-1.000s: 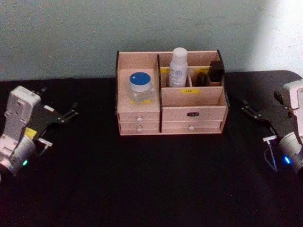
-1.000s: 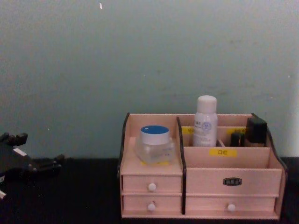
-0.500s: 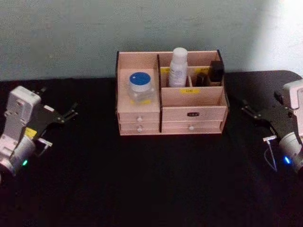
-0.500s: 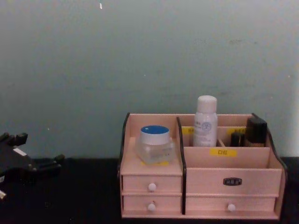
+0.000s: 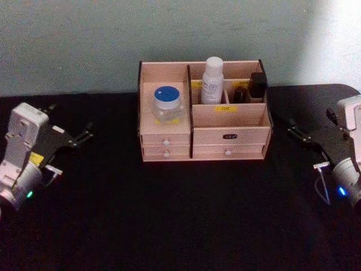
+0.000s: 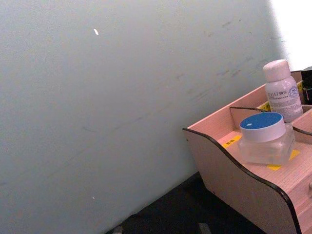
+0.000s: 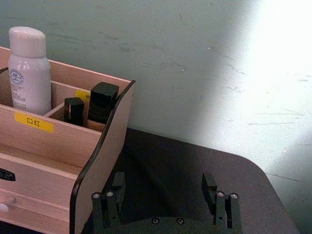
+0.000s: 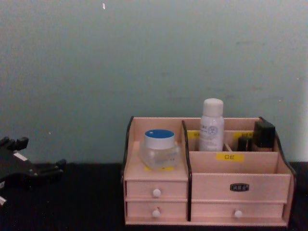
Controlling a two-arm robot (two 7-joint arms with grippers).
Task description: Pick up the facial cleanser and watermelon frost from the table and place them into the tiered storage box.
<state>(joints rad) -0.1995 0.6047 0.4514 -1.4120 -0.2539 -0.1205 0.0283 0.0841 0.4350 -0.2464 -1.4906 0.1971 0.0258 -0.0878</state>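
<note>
The tiered storage box (image 5: 203, 113) of pale wood with dark curved side edges stands at the back edge of the black bench (image 5: 180, 226). On its left shelf sits a clear squat jar (image 5: 166, 103) with a blue lid; a white bottle (image 5: 212, 80) stands upright in a rear compartment. The right wrist view adds two dark containers (image 7: 92, 108) beside that bottle. The left end effector (image 5: 84, 134) hovers near the left edge, prongs parted and empty; the right end effector (image 5: 295, 130) near the right edge likewise.
</note>
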